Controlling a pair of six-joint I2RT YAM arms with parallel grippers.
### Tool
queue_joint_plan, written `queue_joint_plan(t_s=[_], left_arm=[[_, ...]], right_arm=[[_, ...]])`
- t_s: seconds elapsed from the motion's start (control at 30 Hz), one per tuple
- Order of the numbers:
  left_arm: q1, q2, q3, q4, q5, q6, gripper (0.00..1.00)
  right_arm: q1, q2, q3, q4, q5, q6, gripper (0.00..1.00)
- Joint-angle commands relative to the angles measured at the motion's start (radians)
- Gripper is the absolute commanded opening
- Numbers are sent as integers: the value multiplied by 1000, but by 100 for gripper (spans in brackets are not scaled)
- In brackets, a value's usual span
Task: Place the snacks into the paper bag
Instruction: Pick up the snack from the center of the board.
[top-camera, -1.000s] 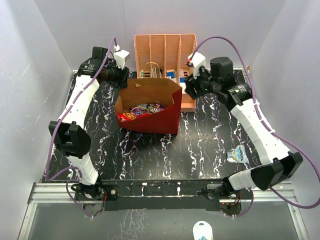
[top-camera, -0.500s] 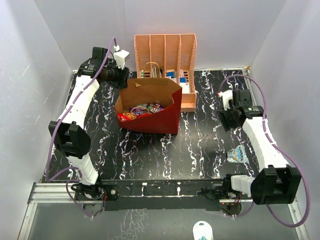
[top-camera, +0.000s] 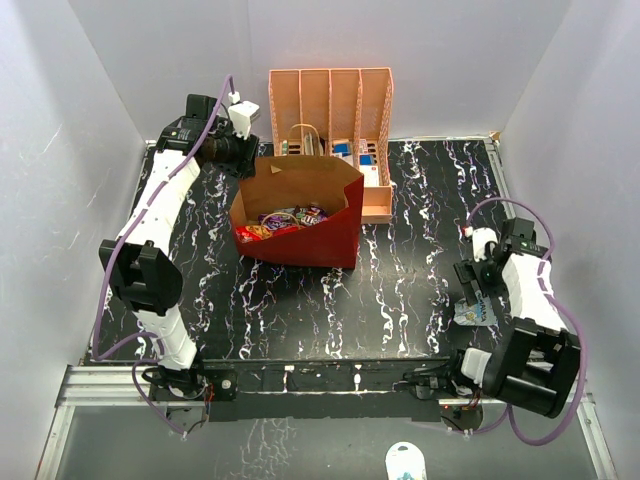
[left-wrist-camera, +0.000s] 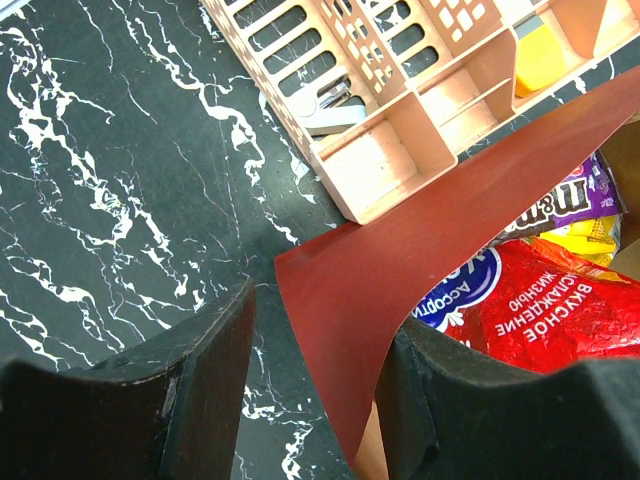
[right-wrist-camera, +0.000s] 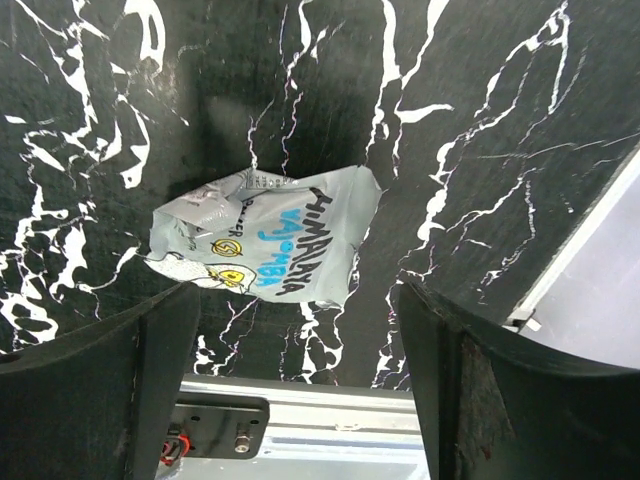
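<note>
Step in hand: pickup of the blue-grey pouch (right-wrist-camera: 265, 245), the one snack seen outside the paper bag (top-camera: 320, 245). It lies flat on the bench (top-camera: 400, 290) at your right, well apart from the bag. Your right pincer (right-wrist-camera: 298, 310) hangs directly above it, jaws wide, the pouch framed between the fingers but untouched. Your left pincer (left-wrist-camera: 320, 320) stands astride the bag's far-left rim, jaws part open, no clamp evident. Next move, in my judgement: descend straight, close across the pouch's crinkled middle, then carry it to the bag mouth.
</note>
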Motion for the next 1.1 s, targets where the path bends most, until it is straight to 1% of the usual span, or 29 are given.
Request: queue_joint_plan(t_s=[0.0, 0.27, 0.4, 0.53, 0.6, 0.67, 0.77, 0.83, 0.9, 1.0, 1.07], left_arm=[[4, -14, 0, 2, -3, -1, 46], [4, -13, -3, 0, -3, -1, 46], [4, -15, -6, 1, -3, 1, 46], [4, -14, -4, 2, -3, 2, 46], [4, -10, -1, -1, -2, 3, 46], [4, -11, 1, -2, -2, 1, 46], [4, -12, 6, -5, -1, 2, 46], [4, -14, 6, -5, 0, 1, 46], [4, -19, 2, -4, 0, 3, 46], [4, -29, -7, 0, 2, 4, 46], [5, -32, -11, 3, 4, 4, 46]], right_arm=[[-52, 14, -35, 59, -76, -76, 86], [-123, 108, -59, 96, -150, -119, 94], [-146, 152, -68, 126, -159, -128, 94], [-152, 189, -80, 132, -183, -143, 92], [-152, 203, -83, 131, -193, -149, 88], [-152, 210, -88, 132, -199, -154, 81], [-152, 222, -89, 132, -208, -159, 68], [-152, 234, -80, 130, -217, -158, 57], [-152, 246, -60, 117, -239, -161, 50], [-151, 263, -21, 88, -284, -163, 43], [-150, 279, 14, 64, -323, -163, 40]])
